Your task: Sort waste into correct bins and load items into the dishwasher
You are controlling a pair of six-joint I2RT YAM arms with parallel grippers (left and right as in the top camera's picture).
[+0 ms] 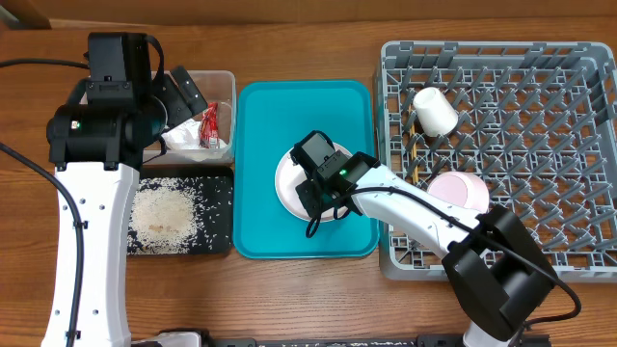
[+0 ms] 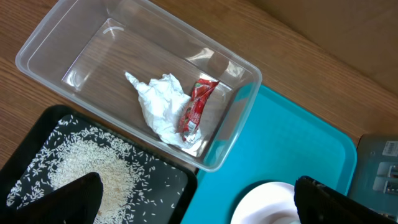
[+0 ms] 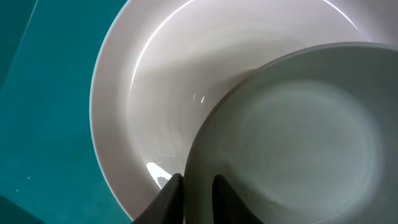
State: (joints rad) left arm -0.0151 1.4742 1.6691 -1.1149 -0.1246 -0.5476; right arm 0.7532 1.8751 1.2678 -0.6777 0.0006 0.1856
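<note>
Two bowls: a pale pink bowl [image 1: 458,190] at three o'clock and a pale grey bowl [image 3: 298,137] near centre. One white cup [image 1: 435,111], one plate [image 1: 287,183]. One grey rack [image 1: 549,154], one teal tray [image 1: 260,145], one clear tub [image 2: 99,56], one black tray [image 2: 177,183]. One red wrapper [image 2: 196,106], one tissue [image 2: 158,102]. Rice grains [image 1: 159,214] (far too many to count) form one patch at nine o'clock.

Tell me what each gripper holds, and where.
The right gripper holds nothing yet; its fingers straddle the pale grey bowl's rim, over the plate. The left gripper is open and holds nothing.
</note>
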